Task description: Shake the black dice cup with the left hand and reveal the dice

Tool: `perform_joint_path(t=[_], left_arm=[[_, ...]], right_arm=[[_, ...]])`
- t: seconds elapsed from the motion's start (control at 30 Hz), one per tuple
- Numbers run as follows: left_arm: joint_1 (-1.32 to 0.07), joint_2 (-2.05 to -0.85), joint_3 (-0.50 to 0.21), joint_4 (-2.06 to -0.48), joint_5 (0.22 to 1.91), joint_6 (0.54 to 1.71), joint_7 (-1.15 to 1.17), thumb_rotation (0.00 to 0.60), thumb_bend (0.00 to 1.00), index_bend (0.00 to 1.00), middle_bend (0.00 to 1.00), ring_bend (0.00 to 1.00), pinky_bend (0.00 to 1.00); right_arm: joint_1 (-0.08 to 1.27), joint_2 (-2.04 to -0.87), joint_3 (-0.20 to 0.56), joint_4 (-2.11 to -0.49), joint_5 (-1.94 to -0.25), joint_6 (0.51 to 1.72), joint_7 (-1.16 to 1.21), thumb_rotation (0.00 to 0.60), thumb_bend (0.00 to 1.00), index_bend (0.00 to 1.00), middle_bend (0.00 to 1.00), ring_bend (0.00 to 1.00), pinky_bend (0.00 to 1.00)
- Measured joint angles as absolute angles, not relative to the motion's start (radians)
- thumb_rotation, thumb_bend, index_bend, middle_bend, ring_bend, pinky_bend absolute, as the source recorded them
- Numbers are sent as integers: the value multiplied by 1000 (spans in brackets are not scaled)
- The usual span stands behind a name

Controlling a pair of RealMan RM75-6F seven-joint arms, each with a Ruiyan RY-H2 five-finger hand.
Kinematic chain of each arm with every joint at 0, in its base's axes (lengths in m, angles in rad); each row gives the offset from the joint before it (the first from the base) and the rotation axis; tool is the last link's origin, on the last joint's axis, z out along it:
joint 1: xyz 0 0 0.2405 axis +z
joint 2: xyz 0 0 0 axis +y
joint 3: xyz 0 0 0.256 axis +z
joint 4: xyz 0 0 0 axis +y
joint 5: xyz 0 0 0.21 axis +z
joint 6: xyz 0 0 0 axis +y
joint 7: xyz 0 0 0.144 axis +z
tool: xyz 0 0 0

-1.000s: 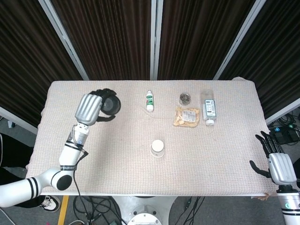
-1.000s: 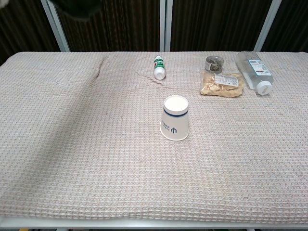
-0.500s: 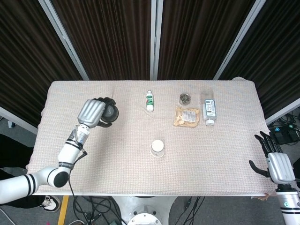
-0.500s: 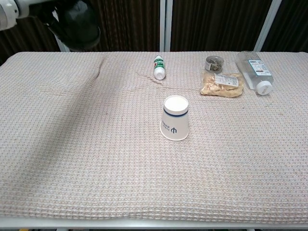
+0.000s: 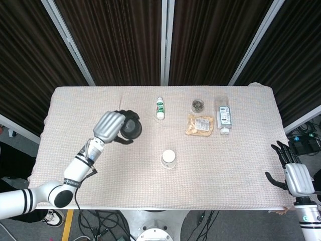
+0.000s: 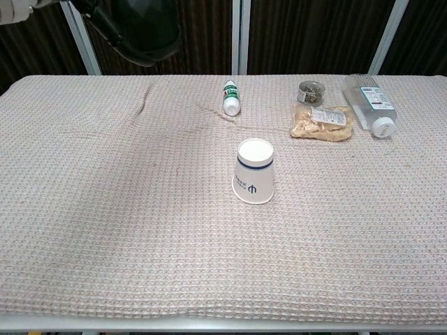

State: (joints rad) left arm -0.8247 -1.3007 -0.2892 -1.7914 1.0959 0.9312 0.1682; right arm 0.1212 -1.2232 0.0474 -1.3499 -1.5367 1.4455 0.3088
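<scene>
1. The black dice cup (image 5: 131, 128) is held up off the worktop (image 5: 125, 170) in the left robot hand (image 5: 111, 127), whose fingers wrap round its side; the chest view catches the cup only at the top edge, dark against the curtain
2. Over the last second the cup has travelled right and toward the robot, from near the far left of the cloth to a spot closer to the middle. I judge this a swing of the shake itself, so the reveal is not yet done; no dice can be seen
3. The right robot hand (image 5: 296, 176) rests at the near right corner, fingers spread and holding nothing, much as it was a second ago
4. Nearest to the cup is a white paper cup (image 6: 253, 171), standing upside down mid-worktop; a wider swing to the right could clip it
5. Along the far side lie a small green-labelled bottle (image 6: 231, 98), a snack packet (image 6: 321, 123), a small round tin (image 6: 311, 91) and a clear bottle (image 6: 370, 104) on its side, all well apart from the shaking cup
</scene>
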Motion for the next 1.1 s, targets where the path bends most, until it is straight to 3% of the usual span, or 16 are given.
perform_joint_path(t=[0.2, 0.37, 0.5, 0.7, 0.8, 0.93, 1.1], left_arm=[[-799, -1292, -194, -1888, 1358, 870, 10, 600, 214, 334, 464, 379, 443], [-795, -1312, -171, -1833, 1446, 870, -75, 600, 214, 332, 463, 378, 444], [-809, -1339, -197, -1667, 1353, 853, -23, 600, 215, 331, 463, 378, 454], [-842, -1386, -266, -1322, 1031, 814, 58, 600, 214, 329, 463, 379, 452], [-844, -1390, -277, -1237, 926, 813, 74, 600, 213, 326, 461, 378, 451], [-834, -1382, -268, -1276, 936, 813, 62, 600, 212, 325, 460, 379, 451], [-812, -1363, -212, -1564, 1127, 799, 4, 600, 213, 325, 461, 378, 452]], right_arm=[[122, -1221, 50, -1356, -1532, 1443, 304, 600, 193, 85, 4, 0, 144], [123, -1221, 51, -1355, -1529, 1440, 306, 600, 194, 85, 4, 0, 144], [123, -1220, 52, -1354, -1528, 1441, 309, 600, 193, 84, 4, 0, 144], [120, -1218, 55, -1351, -1516, 1437, 315, 600, 193, 85, 4, 0, 144], [122, -1224, 51, -1347, -1519, 1429, 313, 600, 194, 85, 4, 0, 144], [124, -1231, 46, -1344, -1525, 1427, 308, 600, 193, 85, 4, 0, 144], [123, -1228, 50, -1345, -1522, 1433, 312, 600, 193, 85, 4, 0, 144]])
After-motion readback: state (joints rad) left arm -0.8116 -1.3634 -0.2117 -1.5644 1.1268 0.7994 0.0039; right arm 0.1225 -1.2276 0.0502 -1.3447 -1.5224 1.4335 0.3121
